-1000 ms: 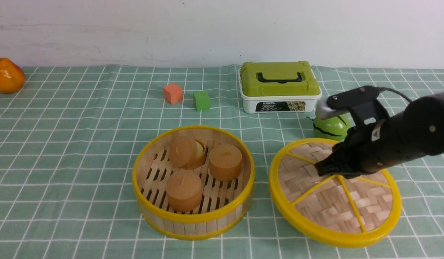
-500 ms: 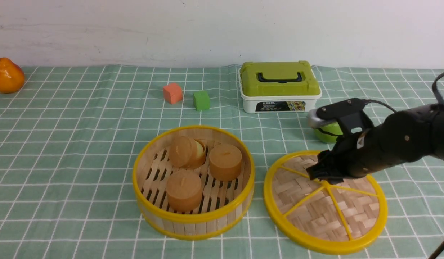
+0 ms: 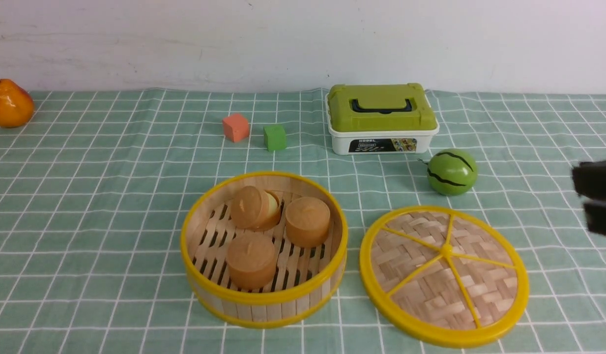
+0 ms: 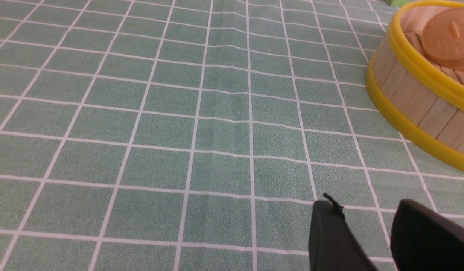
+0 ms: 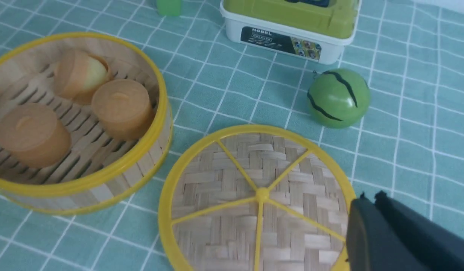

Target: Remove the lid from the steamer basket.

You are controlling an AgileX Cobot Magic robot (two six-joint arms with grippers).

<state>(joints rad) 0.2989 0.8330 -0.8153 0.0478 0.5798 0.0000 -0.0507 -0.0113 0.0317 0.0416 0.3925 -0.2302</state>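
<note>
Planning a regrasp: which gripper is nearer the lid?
Right. The right gripper hangs just off the lid; the left gripper is on the steamer basket's far side from it.

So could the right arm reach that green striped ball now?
Probably yes: the green striped ball sits uncovered behind the flat woven bamboo lid, and the right arm hovers close by with nothing between them.

The left gripper [image 4: 363, 210] has two matte black fingers [image 4: 329, 241] with rounded tips, one bearing a small frayed tuft. The right gripper [image 5: 371, 199] is the same plain black, its tips slightly ragged.
</note>
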